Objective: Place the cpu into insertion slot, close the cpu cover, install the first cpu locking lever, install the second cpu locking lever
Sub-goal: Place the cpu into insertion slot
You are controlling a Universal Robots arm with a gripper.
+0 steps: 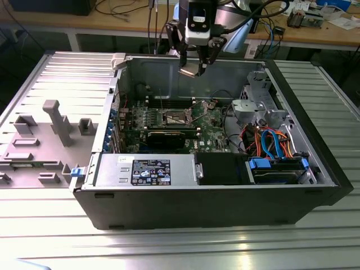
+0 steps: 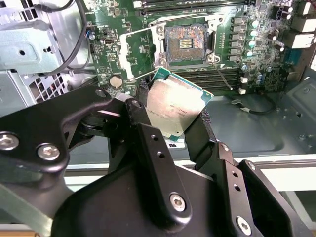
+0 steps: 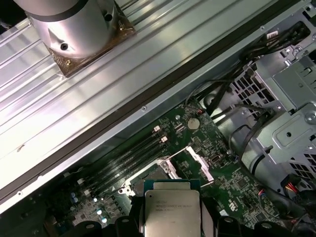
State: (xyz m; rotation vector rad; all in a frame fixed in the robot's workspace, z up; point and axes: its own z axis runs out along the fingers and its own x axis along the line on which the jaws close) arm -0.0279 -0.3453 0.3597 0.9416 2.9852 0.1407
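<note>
**Desk:** What do you have, starting from the exterior view's left?

**Me:** Grey plastic fixtures (image 1: 56, 121) on the slatted counter (image 1: 180, 247), then the open computer case (image 1: 197, 208) with its green motherboard (image 1: 211, 121). The insertion slot (image 1: 173, 117) sits about mid-board, bare, with its dark centre showing. Farther right I see the drive cage (image 1: 256, 107) and a tangle of coloured cables (image 1: 270, 140).

**Desk:** And the end effector?

**Me:** The end effector (image 1: 196, 63) hangs above the case, clenched on the cpu (image 1: 189, 71). In the second wrist view its black fingers (image 2: 140, 121) pinch the cpu by two opposite edges. The metal top faces the camera and one corner points toward the board.

**Desk:** Where does the slot lie from it?

**Me:** Below, a little toward the exterior view's left, and well apart. I judge the cpu is turned out of square with the slot's rim, and tilted rather than flat.

**Desk:** Cover?

**Me:** The cpu cover (image 2: 124, 55) stands swung open just beside the slot, so nothing lies over it. The cpu is not yet seated.
</note>
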